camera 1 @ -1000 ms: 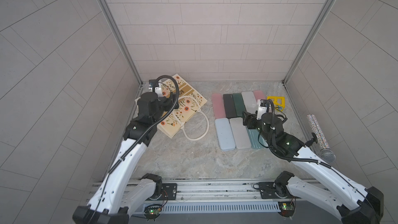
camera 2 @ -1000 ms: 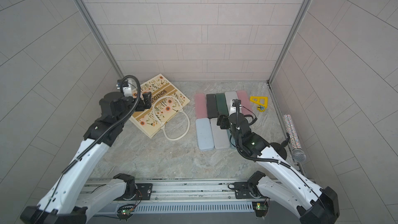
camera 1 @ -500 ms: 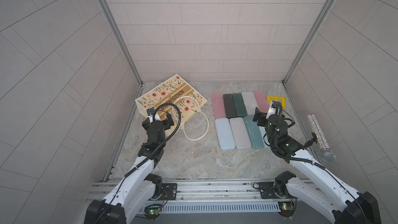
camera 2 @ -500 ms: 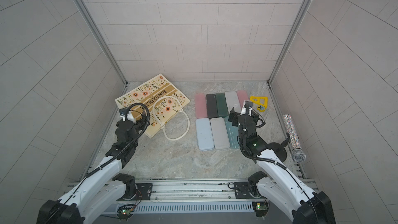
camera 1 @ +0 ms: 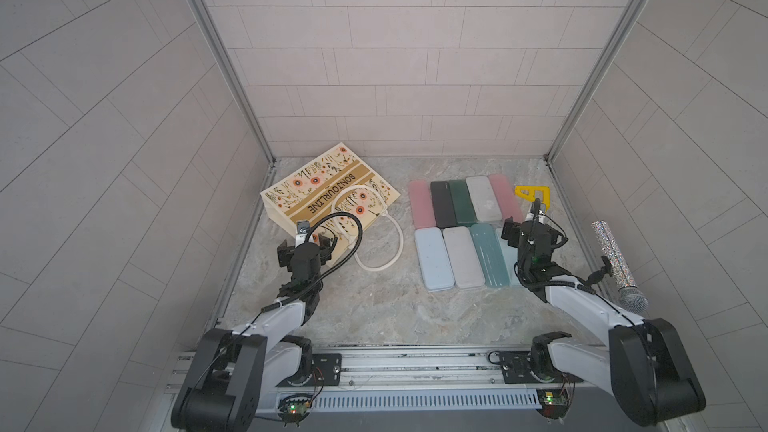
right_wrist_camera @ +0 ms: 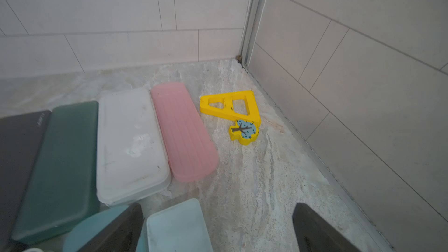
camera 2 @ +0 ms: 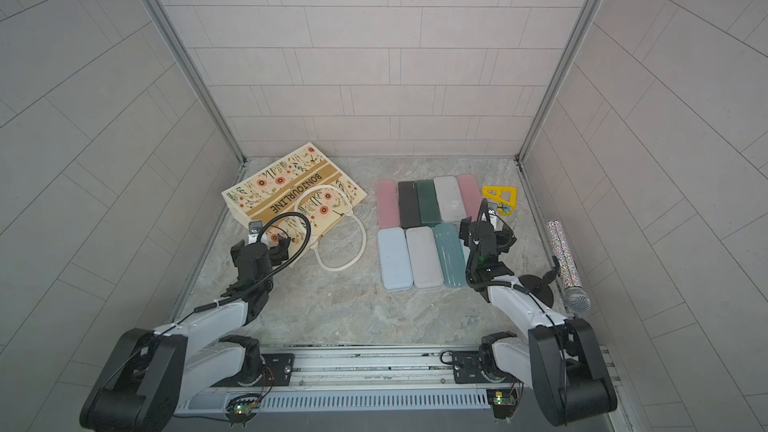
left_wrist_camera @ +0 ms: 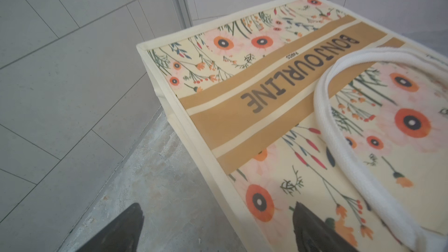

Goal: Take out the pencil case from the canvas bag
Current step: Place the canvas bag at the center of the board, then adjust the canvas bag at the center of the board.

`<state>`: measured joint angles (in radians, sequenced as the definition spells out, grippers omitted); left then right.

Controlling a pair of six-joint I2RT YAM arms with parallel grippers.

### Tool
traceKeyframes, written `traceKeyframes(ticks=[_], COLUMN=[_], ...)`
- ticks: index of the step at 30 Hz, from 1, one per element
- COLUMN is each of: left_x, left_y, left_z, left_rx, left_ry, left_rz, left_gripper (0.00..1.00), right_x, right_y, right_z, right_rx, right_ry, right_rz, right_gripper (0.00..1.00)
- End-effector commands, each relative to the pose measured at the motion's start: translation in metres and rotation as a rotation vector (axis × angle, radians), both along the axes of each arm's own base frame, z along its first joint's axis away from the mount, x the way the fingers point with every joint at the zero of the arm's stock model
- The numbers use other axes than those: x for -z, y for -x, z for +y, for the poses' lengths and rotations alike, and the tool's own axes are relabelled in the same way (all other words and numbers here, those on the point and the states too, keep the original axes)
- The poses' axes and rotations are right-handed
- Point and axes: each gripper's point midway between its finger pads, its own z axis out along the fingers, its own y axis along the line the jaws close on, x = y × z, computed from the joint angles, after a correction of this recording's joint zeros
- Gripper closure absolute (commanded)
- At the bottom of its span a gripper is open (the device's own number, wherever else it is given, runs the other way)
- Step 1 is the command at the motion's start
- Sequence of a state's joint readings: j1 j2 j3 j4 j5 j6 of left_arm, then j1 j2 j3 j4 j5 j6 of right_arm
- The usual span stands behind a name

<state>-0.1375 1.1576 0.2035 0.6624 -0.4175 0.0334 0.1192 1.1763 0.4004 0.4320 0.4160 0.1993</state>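
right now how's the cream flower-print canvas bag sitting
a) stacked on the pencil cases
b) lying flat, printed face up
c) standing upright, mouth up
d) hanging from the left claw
b: the cream flower-print canvas bag lies flat on the marbled floor with its printed face up. A thick white rope handle rests on top of it, and the open left claw at its edge grips nothing.

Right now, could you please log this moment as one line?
left gripper: open, empty, by canvas bag edge | right gripper: open, empty, above pale blue pencil case | canvas bag: lying flat
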Motion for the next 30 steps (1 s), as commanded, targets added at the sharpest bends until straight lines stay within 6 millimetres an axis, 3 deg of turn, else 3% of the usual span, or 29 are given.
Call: traceKeyframes(ticks=[1, 4, 10, 15, 20, 27, 30], left_x=[-0.016, -0.015, -0.013, 0.006, 0.02, 0.018, 0.02], left_y=[-0.02, -0.026, -0.056, -0.07, -0.076, -0.075, -0.075], left_z=[-0.005, -0.003, -0.006, -0.007, -0.011, -0.011, -0.009], left_rx=[0.052, 0.064, 0.152, 0.175, 0.202, 0.193, 0.179], left_ry=[0.012, 0.076, 0.192, 0.245, 0.236, 0.228, 0.226], left_rz=[-0.06, -0.086, -0.09, -0.091, -0.027, -0.063, -0.046], left_gripper=[0.0, 0.0, 0.0, 0.0, 0.0, 0.0, 0.0], right_x=[-0.001, 0.017, 0.02, 0.03, 0.033, 0.038, 0.038], right_y=[-0.012, -0.019, -0.035, -0.04, -0.043, -0.029, -0.033], right_z=[0.001, 0.004, 0.003, -0.008, -0.004, -0.008, -0.006], right_rx=[-0.027, -0.053, -0.077, -0.059, -0.088, -0.051, -0.062], right_ry=[0.041, 0.057, 0.079, 0.056, 0.059, 0.066, 0.073], right_rz=[-0.041, -0.013, 0.009, -0.02, -0.018, -0.081, -0.084], right_gripper=[0.0, 0.01, 0.0, 0.01, 0.0, 0.0, 0.0])
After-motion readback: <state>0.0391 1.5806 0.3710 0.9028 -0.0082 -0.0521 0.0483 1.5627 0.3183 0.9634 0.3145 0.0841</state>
